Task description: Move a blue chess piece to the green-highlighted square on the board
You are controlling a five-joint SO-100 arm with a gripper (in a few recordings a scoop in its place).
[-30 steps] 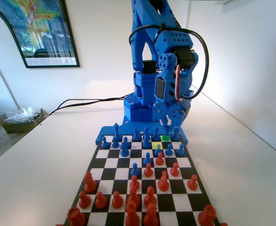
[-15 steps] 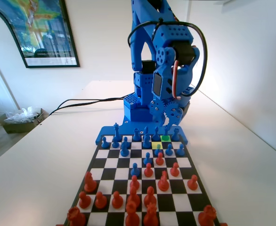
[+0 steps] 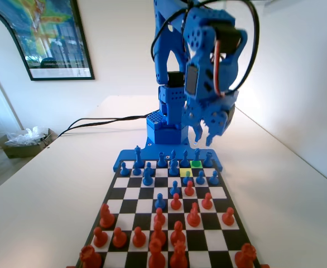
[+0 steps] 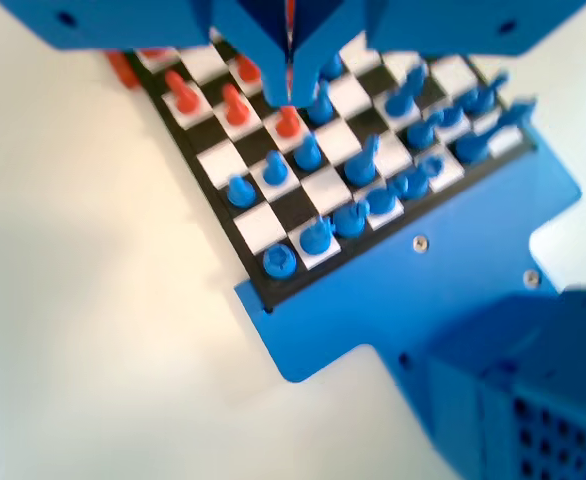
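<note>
The board [image 3: 122,193] lies lengthwise with blue pieces [image 3: 147,174] at its far end and orange-red pieces [image 3: 177,231] near the camera. The green-highlighted square [image 3: 196,163] is in the far row, right of centre, with a yellow-green square [image 3: 184,171] diagonally nearer and left. My gripper [image 3: 205,139] hangs in the air above the far row, just over the green square, its jaws closed together and empty. In the wrist view the gripper [image 4: 291,95] points down over the board [image 4: 268,226], high above the blue pieces [image 4: 315,236].
The blue base [image 4: 373,300] joins the board's far end under the arm. A black cable [image 3: 96,119] runs across the table at the left. A box with plastic [image 3: 24,140] sits past the table's left edge. A wall stands close on the right.
The gripper has lifted from low behind the far row to well above it, swinging up and slightly right in the fixed view. No piece has moved.
</note>
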